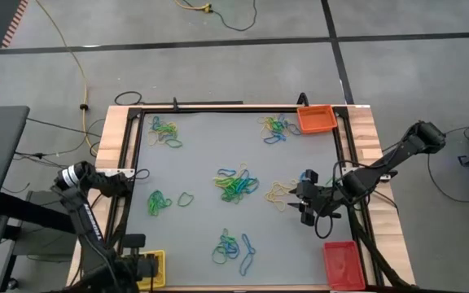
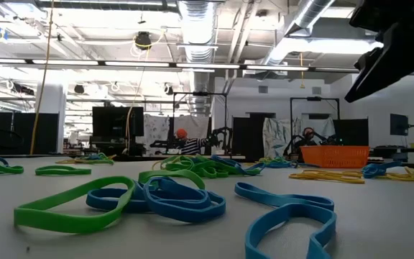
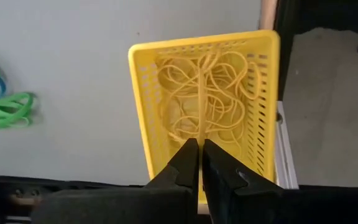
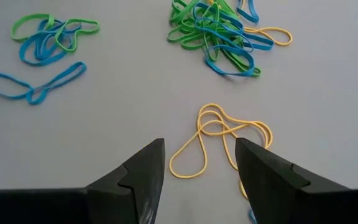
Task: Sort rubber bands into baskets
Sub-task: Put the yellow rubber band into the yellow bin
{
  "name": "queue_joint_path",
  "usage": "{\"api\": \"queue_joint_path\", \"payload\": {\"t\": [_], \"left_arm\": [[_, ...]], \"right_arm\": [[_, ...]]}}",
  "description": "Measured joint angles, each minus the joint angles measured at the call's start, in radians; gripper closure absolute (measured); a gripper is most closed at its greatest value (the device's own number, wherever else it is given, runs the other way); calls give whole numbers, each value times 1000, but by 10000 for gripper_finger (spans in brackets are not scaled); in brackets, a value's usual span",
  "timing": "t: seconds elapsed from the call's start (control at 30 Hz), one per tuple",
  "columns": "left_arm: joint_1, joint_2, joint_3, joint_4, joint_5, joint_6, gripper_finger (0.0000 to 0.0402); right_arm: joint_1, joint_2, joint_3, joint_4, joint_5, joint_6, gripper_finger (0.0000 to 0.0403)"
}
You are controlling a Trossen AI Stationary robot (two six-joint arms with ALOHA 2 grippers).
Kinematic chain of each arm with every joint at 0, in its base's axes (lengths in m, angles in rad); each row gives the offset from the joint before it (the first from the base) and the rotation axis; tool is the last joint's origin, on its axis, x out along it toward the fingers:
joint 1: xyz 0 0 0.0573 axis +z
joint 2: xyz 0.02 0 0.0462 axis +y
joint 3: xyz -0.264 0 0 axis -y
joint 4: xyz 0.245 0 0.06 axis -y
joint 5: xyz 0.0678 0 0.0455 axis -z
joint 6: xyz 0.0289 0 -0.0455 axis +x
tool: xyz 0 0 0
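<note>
My left gripper [image 3: 201, 144] hovers over the yellow basket [image 3: 143, 112] at the table's near left corner [image 1: 158, 265], shut on a yellow rubber band [image 3: 201, 93]. More yellow bands [image 3: 229, 81] lie in that basket. My right gripper [image 4: 201, 149] stands open near the table's right side [image 1: 306, 199], slanting down. Its fingers are held above and short of a few yellow bands [image 4: 219, 134] lying flat on the mat, and it touches nothing. Green and blue bands [image 4: 219, 31] lie in a heap at mid-table. My left gripper pinches one yellow rubber band [image 3: 201, 127] between its two shut fingertips, which point down from above. The band hangs as a straight doubled strand below the fingers, and its lower end [image 3: 199, 65] reaches in among the bands lying in the yellow basket.
An orange basket [image 1: 316, 119] sits at the far right corner and a red basket [image 1: 340, 262] at the near right corner. Clusters of mixed bands lie at the far left [image 1: 164, 132], far right [image 1: 273, 129], left [image 1: 159, 201] and near middle [image 1: 233, 247]. A wooden rim [image 1: 112, 134] frames the mat.
</note>
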Motion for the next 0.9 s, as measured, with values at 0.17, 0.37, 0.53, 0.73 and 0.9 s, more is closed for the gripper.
{"api": "queue_joint_path", "payload": {"t": [0.17,0.37,0.53,0.73,0.9], "left_arm": [[14,0,-66,56,46,-5,401],[19,0,-130,99,72,-47,399],[21,0,-156,98,72,-70,371],[21,0,-160,100,64,-79,308],[21,0,-158,98,93,-105,253]], "right_arm": [[0,0,0,0,0,0,179],[0,0,0,0,0,0,179],[0,0,0,0,0,0,179],[0,0,0,0,0,0,179],[0,0,0,0,0,0,179]]}}
